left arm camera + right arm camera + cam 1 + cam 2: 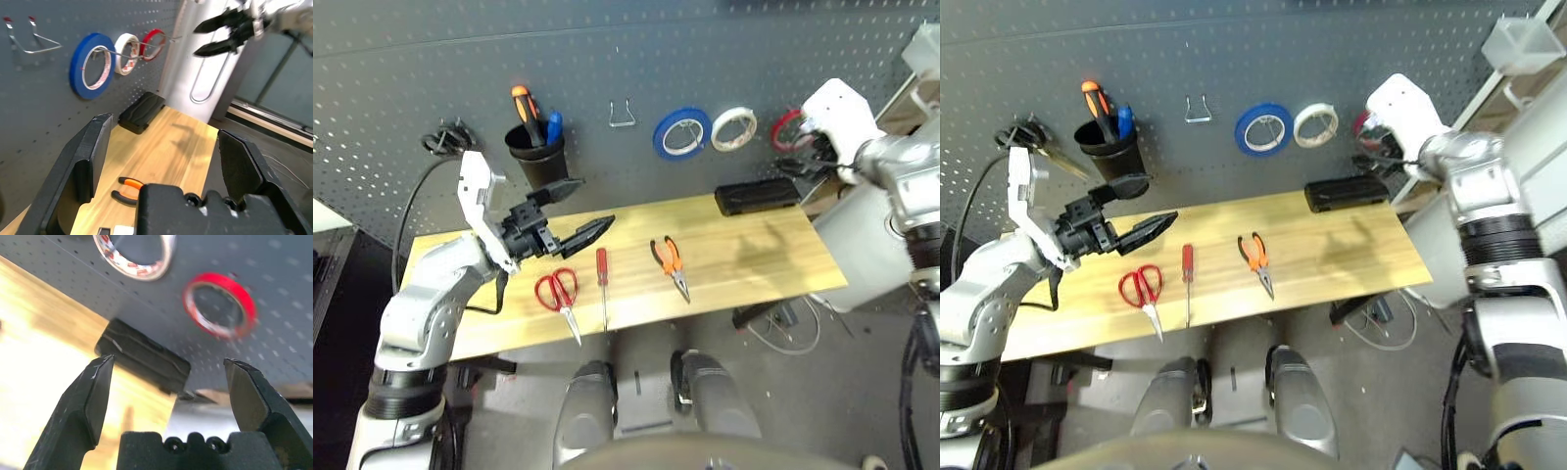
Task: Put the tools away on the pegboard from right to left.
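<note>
Pegboard (607, 59) fills back wall; red tape ring (219, 305) hangs on rightmost hook, apparently stowed. Right gripper (171, 369) faces it, fingers wide, empty. Left gripper (570, 211) hovers over table (754, 255), fingers spread, empty. Pliers (670, 262), screwdriver (602, 279), scissors (558, 294) lie on table; pliers likely next.

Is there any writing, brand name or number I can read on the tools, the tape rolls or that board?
None can be read.
white tape roll: red marks on its inner rim, too blurred to read.
red tape ring, blue tape roll, pliers, scissors, red-handled screwdriver, black case, pegboard: no lettering visible.
</note>
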Robot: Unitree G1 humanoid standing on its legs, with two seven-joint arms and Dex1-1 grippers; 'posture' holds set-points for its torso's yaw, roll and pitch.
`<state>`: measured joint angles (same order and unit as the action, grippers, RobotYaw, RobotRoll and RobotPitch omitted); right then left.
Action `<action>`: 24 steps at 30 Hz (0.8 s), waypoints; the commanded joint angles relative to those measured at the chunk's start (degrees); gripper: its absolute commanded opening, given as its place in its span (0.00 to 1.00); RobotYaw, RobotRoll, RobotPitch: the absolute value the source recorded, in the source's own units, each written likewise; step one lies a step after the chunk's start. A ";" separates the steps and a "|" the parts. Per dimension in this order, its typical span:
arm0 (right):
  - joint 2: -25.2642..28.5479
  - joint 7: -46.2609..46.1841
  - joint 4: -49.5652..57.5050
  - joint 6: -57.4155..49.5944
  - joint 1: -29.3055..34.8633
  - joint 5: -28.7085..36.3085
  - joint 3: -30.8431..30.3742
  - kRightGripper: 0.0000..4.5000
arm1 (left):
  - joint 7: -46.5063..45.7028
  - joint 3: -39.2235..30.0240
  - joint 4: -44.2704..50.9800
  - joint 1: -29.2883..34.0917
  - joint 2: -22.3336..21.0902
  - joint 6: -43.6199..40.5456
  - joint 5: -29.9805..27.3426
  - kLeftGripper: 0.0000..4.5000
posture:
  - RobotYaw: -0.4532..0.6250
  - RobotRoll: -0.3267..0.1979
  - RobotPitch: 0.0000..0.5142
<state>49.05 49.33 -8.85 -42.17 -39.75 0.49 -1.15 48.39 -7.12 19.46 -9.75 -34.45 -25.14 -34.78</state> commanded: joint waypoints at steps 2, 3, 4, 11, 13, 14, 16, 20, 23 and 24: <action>4.85 6.07 12.02 -14.05 5.55 7.85 2.73 0.99 | 2.48 3.15 -2.95 -0.74 -1.52 0.04 2.46 1.00 | 0.32 0.62 0.22; 5.14 6.21 13.47 -15.45 6.54 8.76 2.90 0.99 | 2.57 3.63 -3.39 -0.82 -1.81 0.01 3.07 1.00 | 0.32 0.62 0.22; 4.96 5.84 15.32 -17.62 8.03 9.69 2.77 0.99 | 3.40 4.45 -4.00 -0.71 -2.29 0.51 3.92 1.00 | 0.31 0.62 0.23; -9.20 -7.20 20.72 -33.99 12.77 10.75 -2.80 0.99 | 5.22 6.37 -5.86 0.17 -2.50 1.51 5.58 1.00 | 0.32 0.62 0.28; -17.51 -12.72 17.60 -36.92 11.80 10.08 -2.70 0.99 | 5.71 6.84 -6.04 0.45 -2.50 1.79 5.94 1.00 | 0.32 0.62 0.29; -20.48 -14.92 16.15 -37.96 11.23 9.77 -2.13 0.99 | 5.86 6.95 -6.13 0.53 -2.47 1.91 6.08 1.00 | 0.32 0.62 0.29; -26.18 -20.10 11.39 -38.33 9.07 7.64 -3.93 0.99 | 6.72 7.60 -5.58 1.23 -2.96 2.06 6.53 1.00 | 0.33 0.62 0.33; -34.62 -27.11 2.04 -38.82 4.00 6.04 -3.55 0.99 | 7.11 7.85 -4.01 2.95 -3.28 1.35 6.20 1.00 | 0.33 0.62 0.34; -40.96 -31.88 -7.20 -35.94 -0.07 5.54 -1.09 0.99 | 6.80 7.90 -2.91 4.05 -3.36 0.88 6.04 1.00 | 0.34 0.62 0.34; -42.02 -32.77 -9.28 -35.03 -0.89 5.41 -0.87 0.99 | 6.63 7.91 -2.58 4.24 -3.33 0.71 5.98 1.00 | 0.34 0.62 0.35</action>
<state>7.35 18.40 -14.90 -78.02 -40.62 6.57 -3.35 54.87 0.33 15.57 -6.29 -37.27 -23.83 -29.02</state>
